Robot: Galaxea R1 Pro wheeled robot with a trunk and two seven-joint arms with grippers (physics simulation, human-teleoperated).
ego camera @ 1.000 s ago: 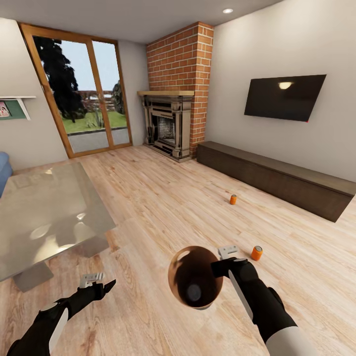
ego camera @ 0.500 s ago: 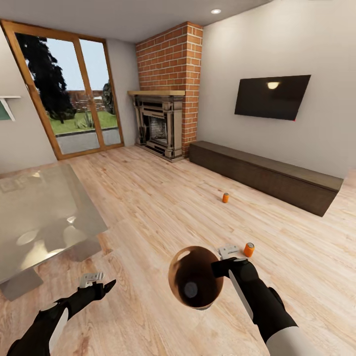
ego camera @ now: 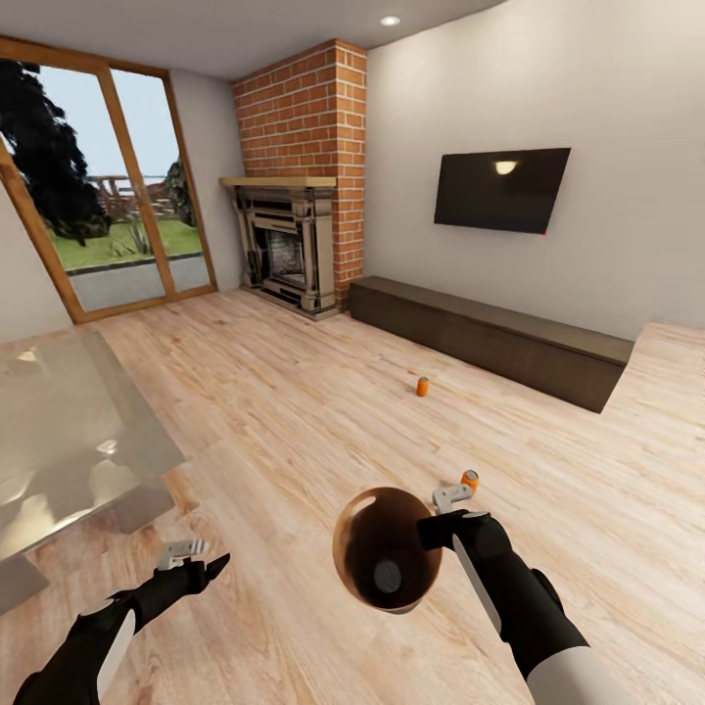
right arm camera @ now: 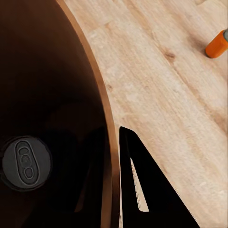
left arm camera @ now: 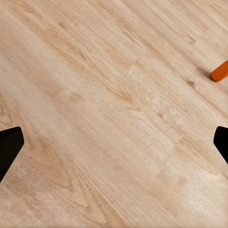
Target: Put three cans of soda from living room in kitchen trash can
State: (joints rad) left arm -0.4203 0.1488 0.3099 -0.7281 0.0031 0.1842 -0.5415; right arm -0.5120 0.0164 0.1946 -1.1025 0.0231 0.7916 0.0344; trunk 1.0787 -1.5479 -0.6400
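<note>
Here, step in hand: carrying the bin [ego camera: 384,548] through the living room to collect the cans left on the floor [ego camera: 294,392].
Right gripper [ego camera: 443,517]: pinches the bin's rim, one finger [right arm camera: 137,185] outside the wall and the other inside.
Left gripper [ego camera: 186,556]: hangs over bare boards, its tips far apart and holding nothing.
Cans: one can [right arm camera: 26,163] sits upright at the bottom of the bin; the near can [ego camera: 470,480] stands on the floor just beyond the right gripper; the far can [ego camera: 422,386] stands further off, toward the low cabinet [ego camera: 490,338].
Doing it well: I would keep the bin level so its can stays put, stop with the near can within the free left arm's reach, then come down on it from above.
Risk: the bin or base may knock the near can over.
</note>
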